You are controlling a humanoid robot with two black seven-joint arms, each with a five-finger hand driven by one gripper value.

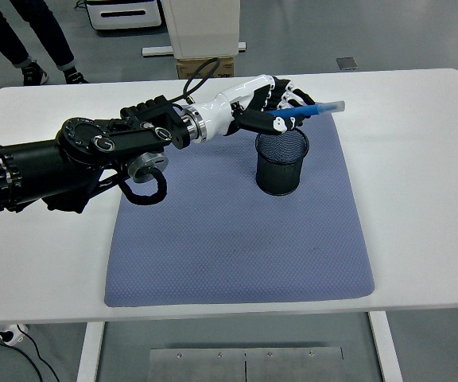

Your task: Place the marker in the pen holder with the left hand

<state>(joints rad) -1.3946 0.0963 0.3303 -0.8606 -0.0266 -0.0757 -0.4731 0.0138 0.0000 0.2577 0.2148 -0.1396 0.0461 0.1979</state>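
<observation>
My left hand [281, 107] comes in from the left and is shut on a blue marker [308, 111]. The marker lies almost level, its pale tip pointing right, just above and behind the rim of a black mesh pen holder [281, 163]. The holder stands upright on a blue-grey mat [237, 223], right of its middle. The marker's near end is hidden inside my fingers. My right arm is out of view.
The mat lies on a white table [420, 159]. A person's legs [30, 36] stand beyond the far left corner. A white machine base and a cardboard box [205, 48] stand behind the table's far edge.
</observation>
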